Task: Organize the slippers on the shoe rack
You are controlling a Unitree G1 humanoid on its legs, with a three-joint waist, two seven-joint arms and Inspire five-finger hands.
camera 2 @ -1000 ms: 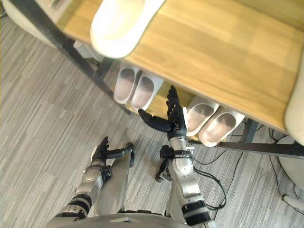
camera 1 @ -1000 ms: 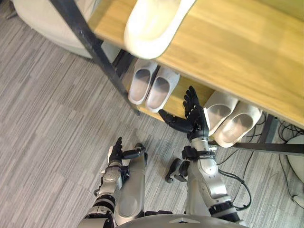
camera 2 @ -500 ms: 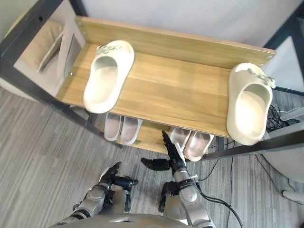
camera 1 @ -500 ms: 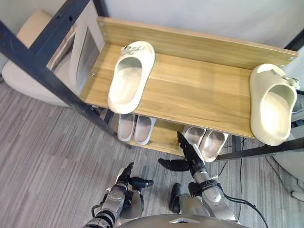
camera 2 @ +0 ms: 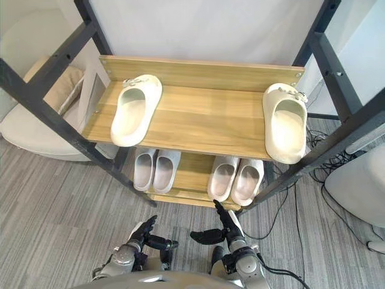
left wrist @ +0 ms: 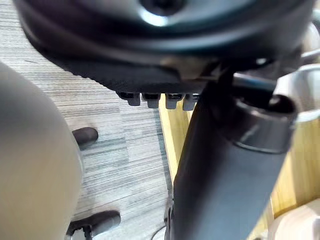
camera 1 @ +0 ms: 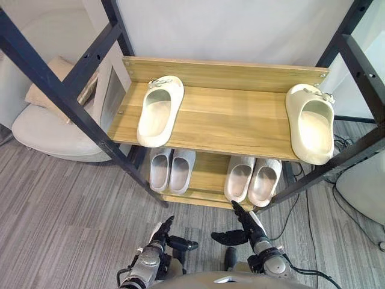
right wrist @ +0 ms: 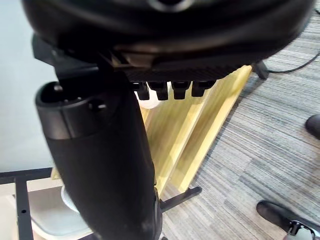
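The shoe rack has a wooden top shelf point(camera 1: 234, 117) and a lower shelf point(camera 1: 209, 174) in a black frame. One cream slipper point(camera 1: 159, 111) lies at the top shelf's left end and another cream slipper point(camera 1: 310, 122) at its right end, far apart. On the lower shelf stand a pale pair point(camera 1: 171, 170) at the left and a second pale pair point(camera 1: 252, 179) at the right. My left hand point(camera 1: 157, 236) and right hand point(camera 1: 254, 230) hover low over the floor in front of the rack, both open and holding nothing. The right hand's fingers point at the right pair.
A beige cushioned seat point(camera 1: 42, 123) stands left of the rack. A white rounded object point(camera 1: 361, 186) and cables point(camera 1: 340, 144) lie at the right. Black frame posts point(camera 1: 72, 102) slant across the left side. Grey carpet point(camera 1: 72, 205) spreads before the rack.
The camera has risen, so the whole rack and both top slippers came into view. My right hand has drawn back from the lower shelf's right pair. Both hands stay open.
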